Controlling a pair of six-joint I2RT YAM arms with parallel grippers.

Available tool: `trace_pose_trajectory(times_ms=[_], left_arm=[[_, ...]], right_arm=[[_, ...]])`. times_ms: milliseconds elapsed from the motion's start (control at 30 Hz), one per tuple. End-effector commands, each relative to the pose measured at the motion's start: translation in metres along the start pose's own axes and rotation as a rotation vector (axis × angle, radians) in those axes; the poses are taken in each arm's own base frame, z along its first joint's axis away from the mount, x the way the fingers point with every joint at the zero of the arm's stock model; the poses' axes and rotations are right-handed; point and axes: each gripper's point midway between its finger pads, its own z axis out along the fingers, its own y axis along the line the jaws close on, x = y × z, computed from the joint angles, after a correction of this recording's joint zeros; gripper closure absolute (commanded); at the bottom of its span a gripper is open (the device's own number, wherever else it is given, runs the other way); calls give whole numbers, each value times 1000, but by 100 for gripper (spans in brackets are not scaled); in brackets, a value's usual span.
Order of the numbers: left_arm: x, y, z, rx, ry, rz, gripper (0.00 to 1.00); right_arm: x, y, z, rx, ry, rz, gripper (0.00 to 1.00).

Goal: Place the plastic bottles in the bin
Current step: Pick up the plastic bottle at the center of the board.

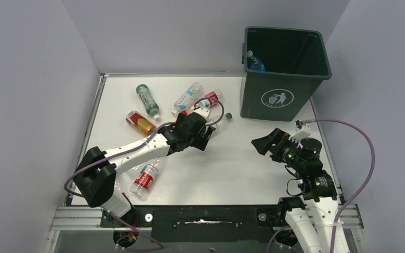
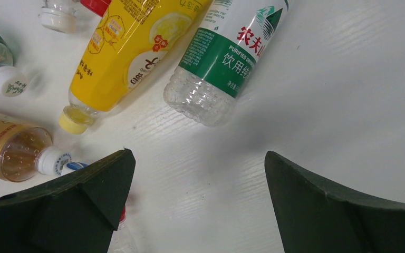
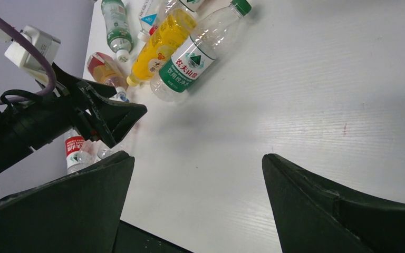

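Observation:
The dark green bin (image 1: 283, 87) stands at the table's back right, with one blue-labelled bottle (image 1: 254, 62) inside. Several bottles lie at the back left. My left gripper (image 1: 204, 138) is open and empty, low over the table just short of a yellow bottle (image 2: 126, 47) and a clear green-labelled bottle (image 2: 227, 58). In the left wrist view (image 2: 198, 174) only bare table lies between its fingers. My right gripper (image 1: 263, 142) is open and empty in front of the bin, and its wrist view (image 3: 198, 168) shows bare table between the fingers.
A green bottle (image 1: 147, 100), a clear blue-labelled bottle (image 1: 186, 98), a red-labelled bottle (image 1: 211, 97) and an amber bottle (image 1: 140, 122) lie at the back left. Another red-labelled bottle (image 1: 144, 179) lies by the left arm's base. Grey walls enclose the table.

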Motion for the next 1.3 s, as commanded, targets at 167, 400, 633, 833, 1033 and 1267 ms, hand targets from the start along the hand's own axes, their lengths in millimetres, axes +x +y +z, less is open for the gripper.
trace_pose_trajectory(times_ms=[167,400,633,833,1033,1267], left_arm=[[-30,5,10,-48,-65,10,3],[-23,12,21,-75,-36,18,3],[-19,19,29,-87,-25,18,3],[-18,24,37,-96,-13,12,3],[-20,18,48,-53,-24,-8,4],[-27,5,61,-5,-48,4,4]], right_arm=[[3,7,9,-66,2,0,2],[3,5,15,-67,11,-2,2],[4,3,22,-65,26,0,2],[6,0,27,-65,35,2,2],[8,-3,33,-62,47,5,2],[10,-4,36,-59,55,10,2]])
